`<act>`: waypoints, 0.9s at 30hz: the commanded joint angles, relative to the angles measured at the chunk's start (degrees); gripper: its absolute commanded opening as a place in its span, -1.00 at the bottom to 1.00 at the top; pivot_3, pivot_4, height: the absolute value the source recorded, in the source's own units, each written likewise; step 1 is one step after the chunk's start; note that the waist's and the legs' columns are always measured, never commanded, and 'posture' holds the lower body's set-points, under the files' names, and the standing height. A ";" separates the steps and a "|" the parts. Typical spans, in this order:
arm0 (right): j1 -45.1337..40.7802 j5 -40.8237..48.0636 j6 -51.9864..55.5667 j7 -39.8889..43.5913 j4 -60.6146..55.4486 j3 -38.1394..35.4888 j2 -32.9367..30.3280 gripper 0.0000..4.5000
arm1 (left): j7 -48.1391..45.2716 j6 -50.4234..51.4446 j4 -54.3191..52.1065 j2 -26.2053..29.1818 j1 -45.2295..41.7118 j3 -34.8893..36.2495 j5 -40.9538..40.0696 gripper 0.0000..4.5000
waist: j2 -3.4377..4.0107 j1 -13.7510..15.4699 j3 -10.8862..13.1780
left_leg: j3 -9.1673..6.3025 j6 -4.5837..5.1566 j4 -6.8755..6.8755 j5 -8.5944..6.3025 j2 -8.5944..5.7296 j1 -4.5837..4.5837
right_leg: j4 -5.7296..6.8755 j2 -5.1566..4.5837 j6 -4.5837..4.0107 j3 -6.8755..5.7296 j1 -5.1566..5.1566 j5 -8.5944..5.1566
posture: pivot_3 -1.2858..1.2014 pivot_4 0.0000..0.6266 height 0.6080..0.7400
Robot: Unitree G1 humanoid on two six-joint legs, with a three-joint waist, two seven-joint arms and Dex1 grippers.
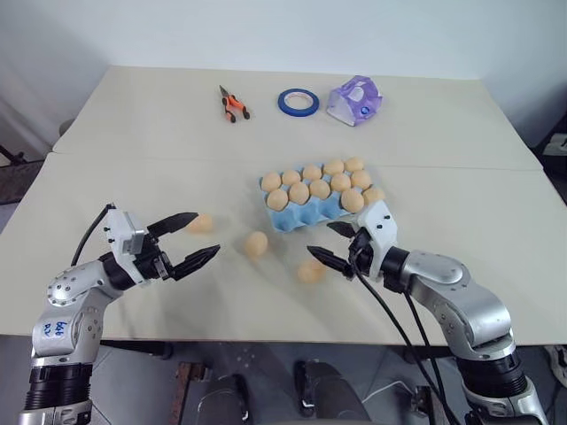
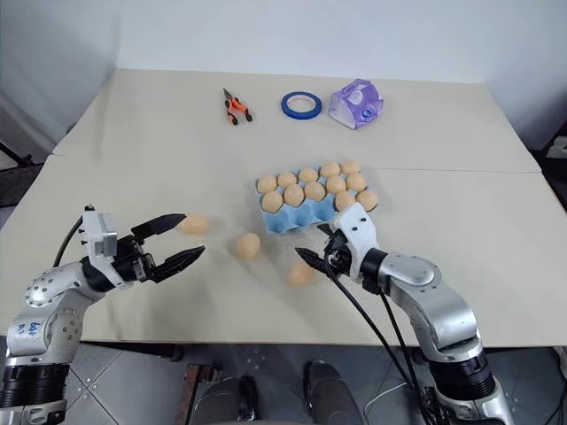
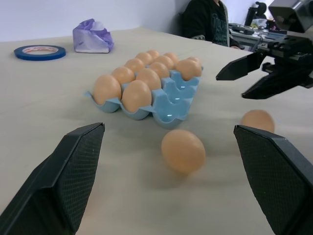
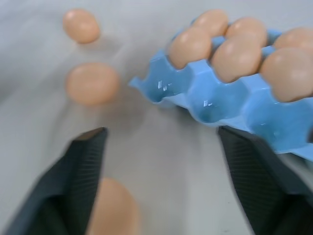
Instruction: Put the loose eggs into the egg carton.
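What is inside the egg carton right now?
The egg carton holds about ten eggs in its two far rows. The near row's three left cups are bare, with two eggs at that row's right end.

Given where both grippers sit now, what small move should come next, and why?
Probably lower the open right gripper onto the loose egg just below its fingertips. That egg lies nearest it, and the egg carton has empty front cups close by.

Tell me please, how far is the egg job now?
Mostly done: the egg carton holds eggs in its two back rows, with only three cups of the near row empty. Nothing is in hand: the left pincer and the right pincer are both open and empty. Left: three loose eggs on the table, one by the left pincer, one in the middle, one beside the right pincer.
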 commanded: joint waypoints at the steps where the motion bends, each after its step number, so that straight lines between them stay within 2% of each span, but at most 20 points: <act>1: -0.33 3.68 6.40 1.46 -5.61 -0.23 -3.55 0.99 | -0.08 -0.68 -2.53 0.46 0.19 1.33 -0.74 1.00 | 0.00 -0.01 0.00 | 0.01 -0.01 0.00 -0.01 -0.03 -0.01 | -0.01 -0.03 0.00 0.01 -0.01 0.00 | 0.03 -0.52 1.00; 4: -0.89 5.97 10.22 2.57 -6.57 0.12 -5.87 0.99 | -0.08 -0.65 -2.62 0.39 0.20 1.19 -0.71 1.00 | -0.03 -0.06 -0.02 | 0.01 -0.03 0.02 -0.07 -0.05 0.00 | -0.03 -0.05 0.01 0.02 0.02 0.00 | 0.03 -0.52 1.00; 11: 1.49 3.73 5.02 4.47 -3.08 1.08 -8.69 0.99 | -0.02 -0.24 -3.46 0.47 0.85 1.28 -0.95 1.00 | -0.03 -0.11 -0.02 | -0.02 0.15 -0.02 0.02 0.03 0.01 | -0.02 0.05 -0.01 0.01 0.00 -0.01 | 0.03 -0.52 1.00; 18: 0.68 -0.95 -2.36 4.02 5.66 4.51 -6.64 0.99 | 0.13 -0.09 -3.74 0.53 0.93 1.40 -0.91 1.00 | -0.04 -0.17 -0.02 | 0.02 0.15 0.00 0.02 0.00 0.02 | -0.06 0.03 0.00 0.03 0.02 0.00 | 0.03 -0.52 1.00; 24: 1.03 -2.85 -4.51 3.50 7.79 6.04 -4.93 0.99 | 0.32 -0.03 -3.76 0.76 1.06 1.77 -0.88 1.00 | -0.04 -0.18 -0.02 | 0.02 0.12 -0.02 0.04 0.02 0.02 | -0.05 0.04 0.00 0.02 0.01 0.00 | 0.03 -0.52 1.00; 27: 1.84 -2.83 -4.68 3.62 6.86 5.41 -5.11 0.73 | 0.31 -0.04 -3.76 0.86 1.19 1.89 -0.89 1.00 | -0.04 -0.16 -0.02 | 0.02 0.10 -0.01 0.03 0.03 0.02 | -0.04 0.04 0.00 0.03 0.01 0.00 | 0.03 -0.52 1.00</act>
